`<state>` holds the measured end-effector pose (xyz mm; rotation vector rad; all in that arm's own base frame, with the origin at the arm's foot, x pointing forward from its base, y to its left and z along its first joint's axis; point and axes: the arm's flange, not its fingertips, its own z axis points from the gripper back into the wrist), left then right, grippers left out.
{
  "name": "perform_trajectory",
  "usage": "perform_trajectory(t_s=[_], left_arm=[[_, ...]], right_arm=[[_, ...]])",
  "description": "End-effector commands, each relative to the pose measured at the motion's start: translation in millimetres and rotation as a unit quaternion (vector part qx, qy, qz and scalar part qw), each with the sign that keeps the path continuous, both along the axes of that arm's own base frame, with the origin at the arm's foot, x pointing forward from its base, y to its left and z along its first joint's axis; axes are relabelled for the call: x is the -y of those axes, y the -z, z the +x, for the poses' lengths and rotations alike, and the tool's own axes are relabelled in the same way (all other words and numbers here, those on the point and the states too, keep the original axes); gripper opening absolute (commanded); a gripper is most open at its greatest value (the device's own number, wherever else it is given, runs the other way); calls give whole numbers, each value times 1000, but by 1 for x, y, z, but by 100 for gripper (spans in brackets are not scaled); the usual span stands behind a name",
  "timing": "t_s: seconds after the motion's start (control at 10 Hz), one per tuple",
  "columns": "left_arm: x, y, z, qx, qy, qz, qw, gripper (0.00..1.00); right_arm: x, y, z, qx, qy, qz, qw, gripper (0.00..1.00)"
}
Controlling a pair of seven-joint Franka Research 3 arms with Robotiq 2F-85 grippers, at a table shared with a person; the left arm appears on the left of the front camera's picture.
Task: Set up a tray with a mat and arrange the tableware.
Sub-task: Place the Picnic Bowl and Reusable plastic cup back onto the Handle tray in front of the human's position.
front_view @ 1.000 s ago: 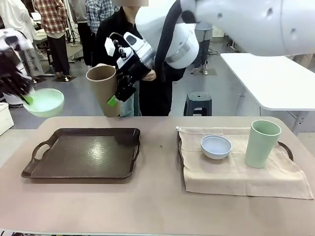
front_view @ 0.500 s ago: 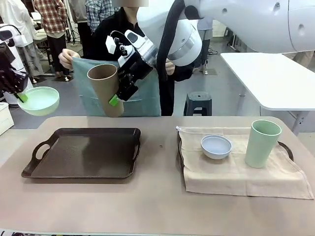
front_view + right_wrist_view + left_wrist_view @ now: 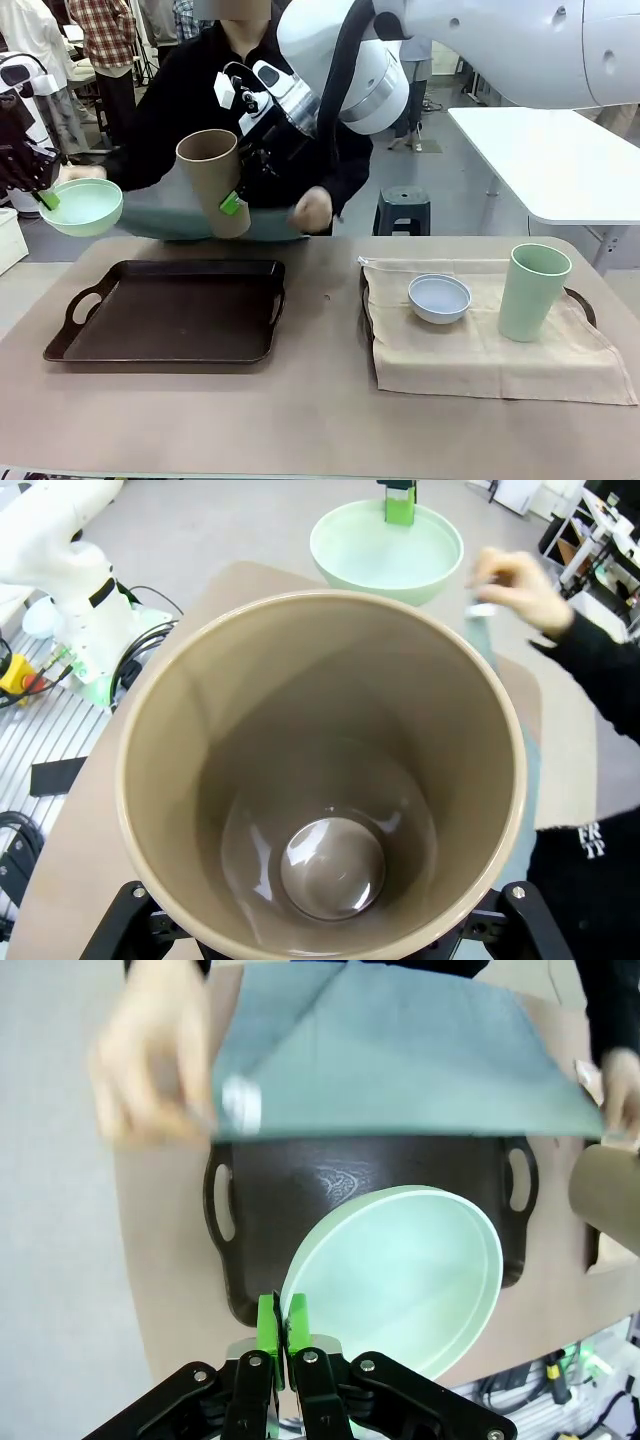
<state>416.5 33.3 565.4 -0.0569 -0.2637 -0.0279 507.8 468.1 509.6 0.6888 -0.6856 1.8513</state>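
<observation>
Left of the dark tray [image 3: 175, 320], the left gripper [image 3: 44, 199] is pinching the mint green bowl [image 3: 82, 206] aloft. Above the tray's far edge, the right gripper [image 3: 238, 196] is clamping the tan cup [image 3: 213, 180]; a person's hand [image 3: 310, 211] is spreading a teal mat [image 3: 400, 1055].

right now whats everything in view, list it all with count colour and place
tray: 1, dark brown, bare, on the table's left half
second tray: 1, dark, right half, mostly under the beige cloth
beige cloth: 1, over the right tray
teal mat: 1, held by the person over the left tray's far edge
bowls: 2, mint green in the air at far left; pale bluish white on the beige cloth
cups: 2, tan brown in the air above the left tray; pale green standing on the cloth
table: 1, tan
person's hands: holding the mat
left claw: shut on the mint bowl's rim
right claw: holding the tan cup
</observation>
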Motion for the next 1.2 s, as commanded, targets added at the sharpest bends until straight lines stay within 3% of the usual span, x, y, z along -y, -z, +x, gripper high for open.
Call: perform_trajectory(t_s=[0.0,1.1], left_arm=[[1,-2,0,8,1,-9,1000,0],[1,-2,0,8,1,-9,1000,0]], right_arm=[[-1,0,0,7,-1,4,1000,81],[-1,0,0,7,-1,4,1000,81]])
